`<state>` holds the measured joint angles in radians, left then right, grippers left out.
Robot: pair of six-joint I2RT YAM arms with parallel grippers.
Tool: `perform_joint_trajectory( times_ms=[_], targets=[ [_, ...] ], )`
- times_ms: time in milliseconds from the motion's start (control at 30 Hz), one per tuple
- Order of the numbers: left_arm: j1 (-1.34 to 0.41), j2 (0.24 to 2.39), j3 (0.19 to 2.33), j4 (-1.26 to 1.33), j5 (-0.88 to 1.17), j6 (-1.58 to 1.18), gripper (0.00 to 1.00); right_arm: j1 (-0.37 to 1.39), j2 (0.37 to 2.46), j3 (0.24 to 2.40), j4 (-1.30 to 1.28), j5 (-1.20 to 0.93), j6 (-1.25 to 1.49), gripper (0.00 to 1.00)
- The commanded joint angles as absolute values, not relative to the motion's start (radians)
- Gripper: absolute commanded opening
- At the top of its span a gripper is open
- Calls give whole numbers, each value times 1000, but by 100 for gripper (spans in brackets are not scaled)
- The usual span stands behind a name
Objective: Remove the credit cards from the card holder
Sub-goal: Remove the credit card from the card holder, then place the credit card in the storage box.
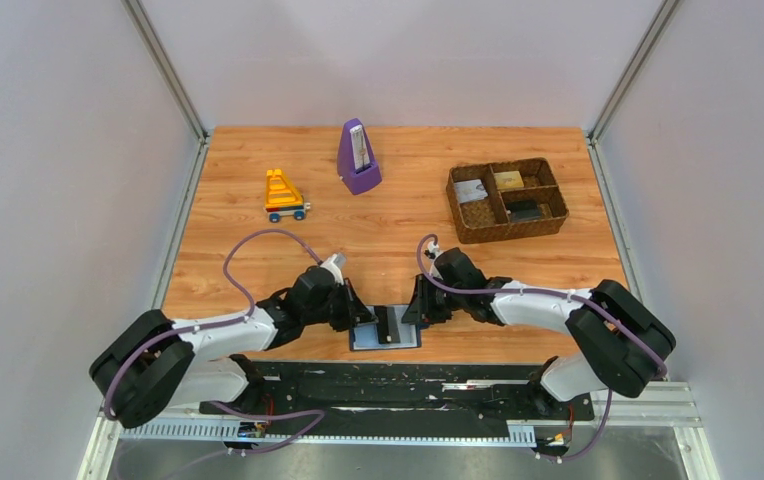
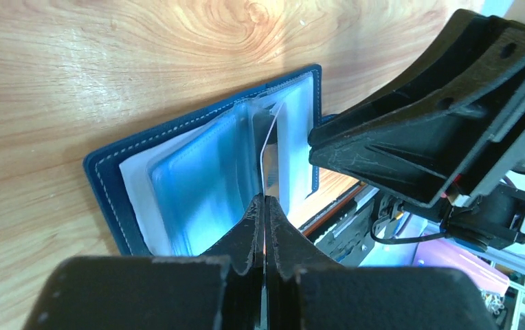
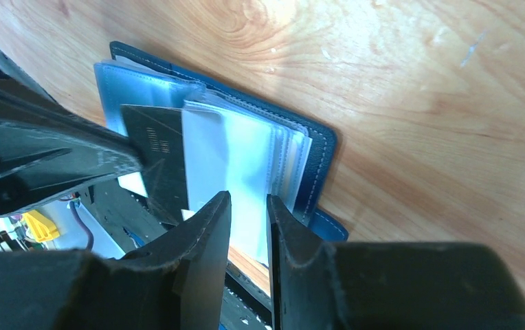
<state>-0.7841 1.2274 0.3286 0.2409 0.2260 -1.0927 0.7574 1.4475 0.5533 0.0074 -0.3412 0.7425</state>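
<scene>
The card holder (image 1: 403, 340) lies open at the table's near edge, with a dark blue cover (image 3: 318, 148) and clear blue-grey sleeve pages (image 2: 198, 172). My left gripper (image 1: 363, 318) is shut on a dark credit card (image 1: 388, 322), which stands partly out of a sleeve. The card shows edge-on in the left wrist view (image 2: 271, 141), running up from my left gripper (image 2: 264, 201). In the right wrist view it is a dark card with gold digits (image 3: 160, 155). My right gripper (image 1: 416, 308) is narrowly open, with its jaws (image 3: 248, 199) over the right-hand sleeve pages and nothing between them.
A brown woven basket (image 1: 548, 228) stands at the back right, holding a whitish card (image 1: 472, 190), a gold-tan card (image 1: 508, 180) and a dark item (image 1: 523, 211). A purple metronome (image 1: 358, 158) and a yellow toy on wheels (image 1: 284, 195) stand at the back. A black rail runs along the near table edge.
</scene>
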Motion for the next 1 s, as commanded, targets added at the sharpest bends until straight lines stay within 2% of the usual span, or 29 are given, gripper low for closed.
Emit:
perform_joint_trajectory(
  times_ms=[0, 300, 500, 733, 967],
  targets=[
    [-762, 1125, 321, 161, 185, -1041, 0, 750, 1433, 555, -38, -313, 715, 27],
    [-748, 989, 321, 42, 191, -971, 0, 734, 1372, 626, -58, -431, 571, 32],
    [-748, 964, 322, 53, 224, -938, 0, 729, 1369, 683, -47, -543, 495, 38],
    [-747, 930, 311, 115, 274, -887, 0, 702, 1417, 723, -9, -681, 382, 54],
    [-747, 894, 327, 146, 393, -794, 0, 637, 1460, 814, -50, -857, 255, 55]
  ],
)
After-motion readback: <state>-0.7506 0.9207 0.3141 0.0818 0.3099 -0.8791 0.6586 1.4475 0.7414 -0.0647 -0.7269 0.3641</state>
